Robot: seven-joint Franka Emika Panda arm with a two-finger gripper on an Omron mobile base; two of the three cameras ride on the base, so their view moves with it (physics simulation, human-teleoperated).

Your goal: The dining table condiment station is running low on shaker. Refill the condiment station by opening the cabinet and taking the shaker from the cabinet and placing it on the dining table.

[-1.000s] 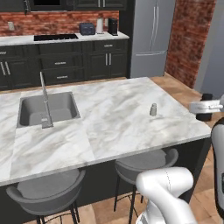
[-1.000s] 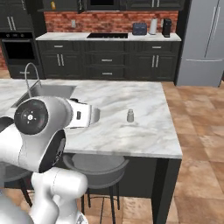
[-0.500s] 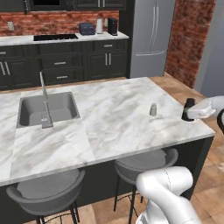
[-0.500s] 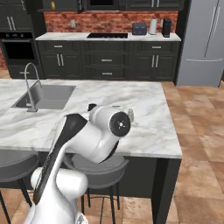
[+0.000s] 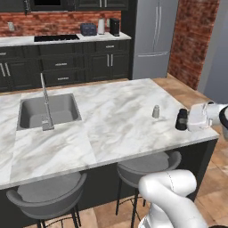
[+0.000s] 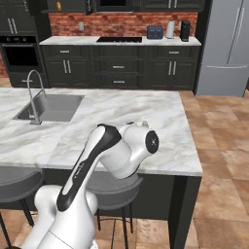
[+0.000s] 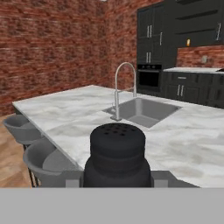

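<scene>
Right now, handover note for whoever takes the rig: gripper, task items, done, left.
Gripper: shut on the black shaker, held upright at the right end of the dining table; contact with the marble can't be told.
Small grey shaker: standing on the table, just left of the held one.
Cabinet: one dark upper cabinet across the room looks open.
Done: shaker fetched and brought to the table.
Left: set it down on the marble, open the gripper, back the arm away.

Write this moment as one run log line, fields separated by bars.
phase: carry to table | gripper: shut on shaker | shaker: upright, at right edge of dining table | not released
</scene>
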